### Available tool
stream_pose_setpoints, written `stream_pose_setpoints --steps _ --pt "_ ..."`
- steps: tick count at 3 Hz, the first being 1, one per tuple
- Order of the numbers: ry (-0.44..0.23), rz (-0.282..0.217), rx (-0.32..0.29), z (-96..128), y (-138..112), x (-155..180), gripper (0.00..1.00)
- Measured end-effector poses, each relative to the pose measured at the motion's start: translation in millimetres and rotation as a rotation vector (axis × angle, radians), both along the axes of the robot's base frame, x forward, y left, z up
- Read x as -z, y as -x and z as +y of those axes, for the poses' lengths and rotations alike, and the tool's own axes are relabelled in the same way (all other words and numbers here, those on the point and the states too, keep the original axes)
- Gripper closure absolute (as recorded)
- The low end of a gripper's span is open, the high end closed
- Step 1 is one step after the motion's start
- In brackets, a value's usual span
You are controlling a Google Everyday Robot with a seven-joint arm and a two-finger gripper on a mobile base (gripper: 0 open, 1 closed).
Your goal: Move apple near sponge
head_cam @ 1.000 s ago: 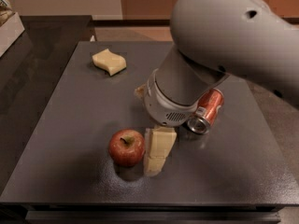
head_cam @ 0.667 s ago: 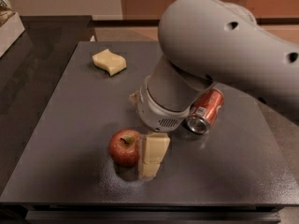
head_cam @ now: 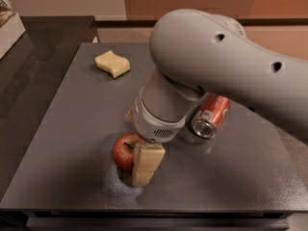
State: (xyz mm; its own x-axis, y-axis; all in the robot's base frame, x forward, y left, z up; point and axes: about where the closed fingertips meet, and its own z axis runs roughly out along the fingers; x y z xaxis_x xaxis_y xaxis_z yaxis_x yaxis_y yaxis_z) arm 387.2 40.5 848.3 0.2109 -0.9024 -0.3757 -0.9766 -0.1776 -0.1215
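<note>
The red apple (head_cam: 123,151) sits on the dark table (head_cam: 62,143) near the front, left of centre. The pale yellow sponge (head_cam: 112,64) with wavy edges lies at the table's far left, well apart from the apple. My gripper (head_cam: 142,163) is down at the table, right against the apple's right side, and its cream-coloured tip covers part of the apple. The big grey arm (head_cam: 216,66) reaches in from the right and hides the table behind the apple.
A red soda can (head_cam: 211,115) lies on its side to the right of the apple, partly under the arm. A dark counter (head_cam: 43,37) runs along the left and the back. The table's front edge is close below the apple.
The arm has swung left and lower. My gripper has closed in on the apple from the right and now overlaps it. The apple, the sponge and the can have not moved.
</note>
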Motion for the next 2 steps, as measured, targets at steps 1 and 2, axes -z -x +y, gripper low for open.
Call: stream_pose_setpoints --steps 1,2 --pt "0.005 0.01 0.0 3.5 1.0 1.7 0.41" --pt "0.007 0.01 0.018 4.0 -4.4 -6.8 0.65"
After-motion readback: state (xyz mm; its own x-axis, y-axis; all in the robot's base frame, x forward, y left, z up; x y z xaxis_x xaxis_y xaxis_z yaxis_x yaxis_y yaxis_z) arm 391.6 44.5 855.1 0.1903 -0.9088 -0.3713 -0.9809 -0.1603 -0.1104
